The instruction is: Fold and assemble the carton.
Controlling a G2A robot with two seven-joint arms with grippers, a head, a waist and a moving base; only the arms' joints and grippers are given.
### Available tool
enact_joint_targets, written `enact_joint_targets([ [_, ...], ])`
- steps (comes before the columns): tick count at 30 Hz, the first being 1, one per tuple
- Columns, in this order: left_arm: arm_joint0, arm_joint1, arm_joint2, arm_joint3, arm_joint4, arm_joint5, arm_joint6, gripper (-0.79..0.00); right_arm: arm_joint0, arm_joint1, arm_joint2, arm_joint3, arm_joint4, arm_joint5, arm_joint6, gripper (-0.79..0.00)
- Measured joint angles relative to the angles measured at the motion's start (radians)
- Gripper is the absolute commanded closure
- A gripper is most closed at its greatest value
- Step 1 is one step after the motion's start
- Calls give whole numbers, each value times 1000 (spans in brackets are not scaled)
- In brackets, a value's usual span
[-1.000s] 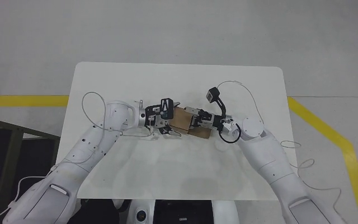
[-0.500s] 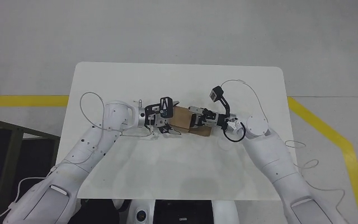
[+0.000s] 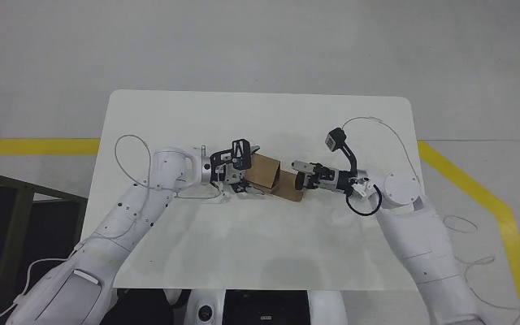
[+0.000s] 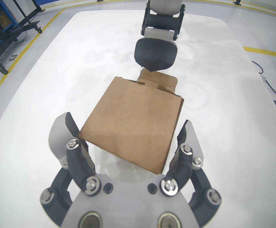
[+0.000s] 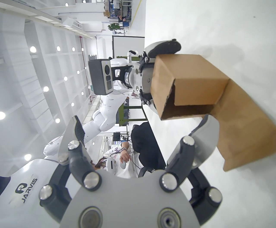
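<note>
Carton (image 4: pixel 133 121) between open left gripper (image 4: pixel 127 133) jaws, right gripper (image 5: pixel 141 124) jaws spread beside loose flap (image 5: pixel 241 129); guess it needs tucking in.

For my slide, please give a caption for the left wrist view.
Left gripper is open around one end of the carton; right gripper at its far flap.

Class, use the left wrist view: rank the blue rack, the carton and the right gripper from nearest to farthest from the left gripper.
1. carton: between the left gripper's open jaws.
2. right gripper: just past the carton's far, open end.
3. blue rack: on the floor, well beyond the table.
</note>
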Motion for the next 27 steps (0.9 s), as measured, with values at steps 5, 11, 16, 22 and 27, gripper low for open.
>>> enact_joint_targets([
  [5,4,-2,-1,-4,-10,5,-14,-785,-93,21,61,-84,-34,50,-6,-785],
  [11,7,-3,-5,-7,-15,10,-23,-785,-136,34,87,-78,-45,19,22,-785],
  [16,9,-4,-7,-11,-16,11,-29,-785,-111,31,55,-7,-19,-19,33,-785],
  [22,12,-4,-9,-13,-12,8,-31,-785,-60,21,12,83,28,-65,39,-785],
  [27,14,-4,-12,-12,-10,6,-32,-785,-20,13,-23,153,59,-90,49,-785],
])
